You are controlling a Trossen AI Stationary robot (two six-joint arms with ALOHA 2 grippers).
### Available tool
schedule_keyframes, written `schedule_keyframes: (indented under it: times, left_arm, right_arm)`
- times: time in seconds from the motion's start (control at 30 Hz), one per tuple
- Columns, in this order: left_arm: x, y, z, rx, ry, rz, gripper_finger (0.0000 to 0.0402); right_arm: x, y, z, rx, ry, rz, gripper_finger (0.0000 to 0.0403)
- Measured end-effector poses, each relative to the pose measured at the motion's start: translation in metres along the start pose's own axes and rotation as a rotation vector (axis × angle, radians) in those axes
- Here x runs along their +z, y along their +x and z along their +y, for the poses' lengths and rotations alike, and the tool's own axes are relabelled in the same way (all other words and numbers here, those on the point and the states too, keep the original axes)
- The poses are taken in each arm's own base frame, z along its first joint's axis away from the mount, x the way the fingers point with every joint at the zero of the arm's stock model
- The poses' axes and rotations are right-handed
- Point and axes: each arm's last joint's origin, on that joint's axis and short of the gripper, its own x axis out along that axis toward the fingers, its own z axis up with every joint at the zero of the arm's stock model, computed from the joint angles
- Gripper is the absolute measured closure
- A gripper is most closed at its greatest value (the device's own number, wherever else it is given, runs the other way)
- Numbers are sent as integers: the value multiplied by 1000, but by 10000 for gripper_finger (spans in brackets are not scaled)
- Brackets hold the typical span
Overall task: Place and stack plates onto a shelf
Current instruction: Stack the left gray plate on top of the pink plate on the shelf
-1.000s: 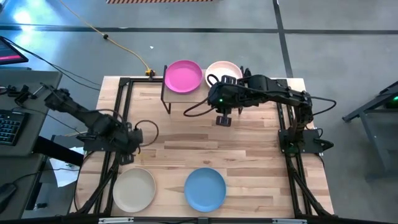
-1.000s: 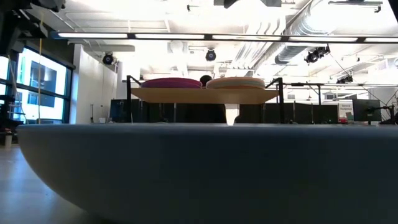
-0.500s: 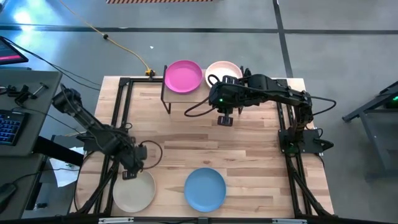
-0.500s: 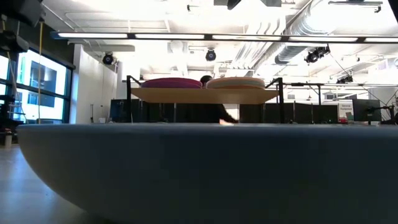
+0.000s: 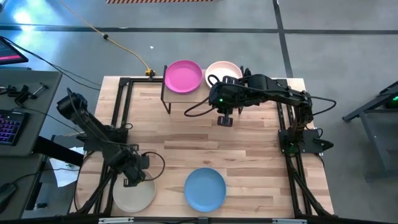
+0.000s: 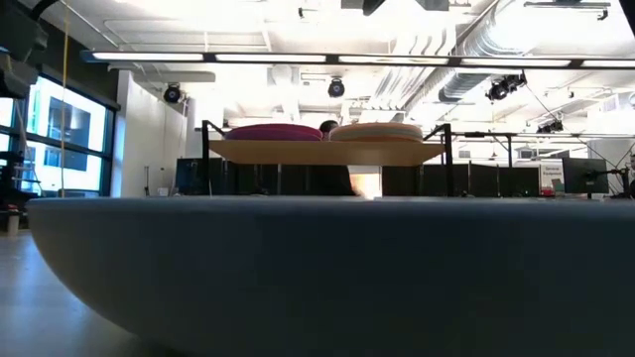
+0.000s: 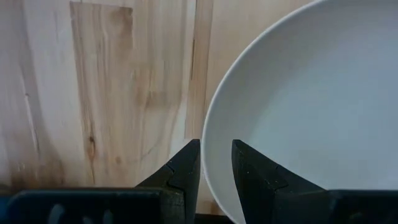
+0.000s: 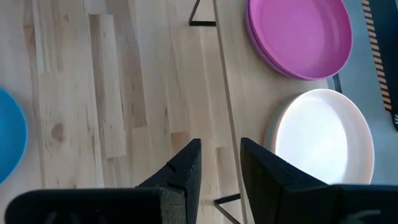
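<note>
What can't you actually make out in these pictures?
- How many plates sit under the magenta plate and the pale plate on the shelf: only the top ones show from above.
- Most of the table: in the low view the blue plate fills the front.
- Whether the left tool touches the beige plate: its fingers straddle the rim, contact unclear.
- The beige plate's far side is cut off in the left wrist view.

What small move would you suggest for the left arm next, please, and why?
Probably lower the left claw a little and close it: its open fingers straddle the rim of the beige plate on the table, one on each side, not yet pinching.
</note>
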Motion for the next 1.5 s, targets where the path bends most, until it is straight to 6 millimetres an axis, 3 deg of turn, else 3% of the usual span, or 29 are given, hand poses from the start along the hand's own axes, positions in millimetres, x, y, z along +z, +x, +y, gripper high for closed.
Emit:
schedule_keyframes:
  times: [0.4,0.7,0.93,1.17,1.5]
  left_arm:
    - [8,28,-9,99,28,62,319]
    - [11,35,-13,89,58,55,319]
    - [7,50,-3,85,4,86,319]
    - [7,51,-3,69,1,97,319]
    - [7,49,-4,36,-43,114,392]
  right_arm:
    - [0,0,0,13,1,0,311]
    - [0,0,2,44,-1,-1,311]
    - [0,-1,5,49,-10,-4,311]
    - [0,-2,7,51,-18,-5,311]
    - [0,-2,7,51,-26,-6,311]
